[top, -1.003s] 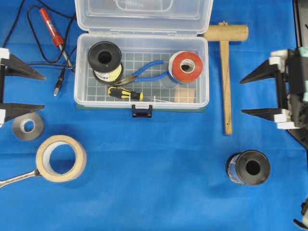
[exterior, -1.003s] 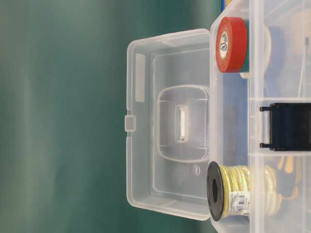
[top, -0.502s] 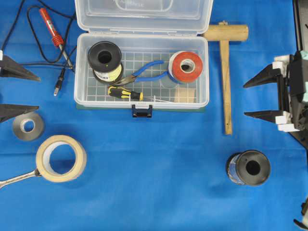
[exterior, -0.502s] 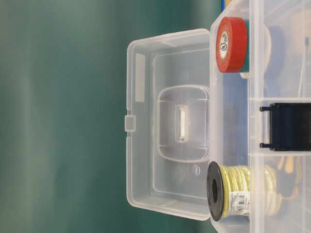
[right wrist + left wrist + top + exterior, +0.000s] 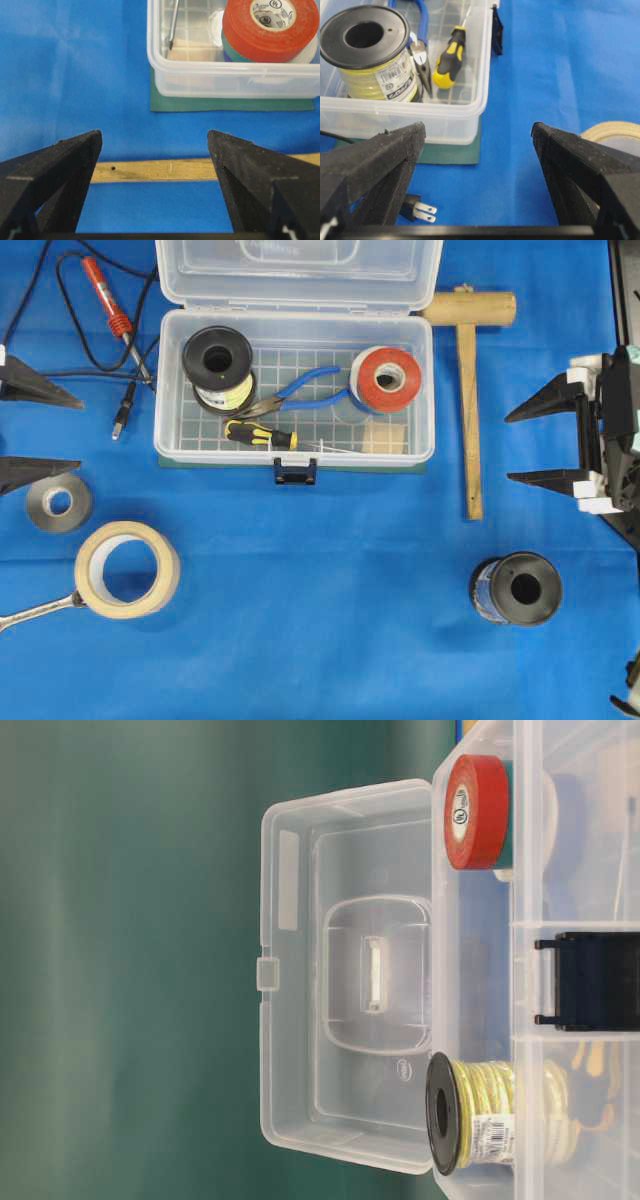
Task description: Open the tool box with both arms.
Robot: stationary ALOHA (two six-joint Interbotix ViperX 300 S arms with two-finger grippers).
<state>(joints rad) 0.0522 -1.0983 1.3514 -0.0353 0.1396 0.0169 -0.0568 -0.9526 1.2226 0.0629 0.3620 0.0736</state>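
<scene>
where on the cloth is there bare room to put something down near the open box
The widest bare patch lies in front of the tool box, between the masking tape roll and the black spool. A narrower strip runs between the box and the wooden mallet. Left of the box is crowded: soldering iron, cord and plug, grey tape roll.

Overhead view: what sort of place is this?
Probably a lab tabletop staged as a hobby workbench: a blue cloth carrying an open tool box, a soldering iron, a wooden mallet and tape rolls.
</scene>
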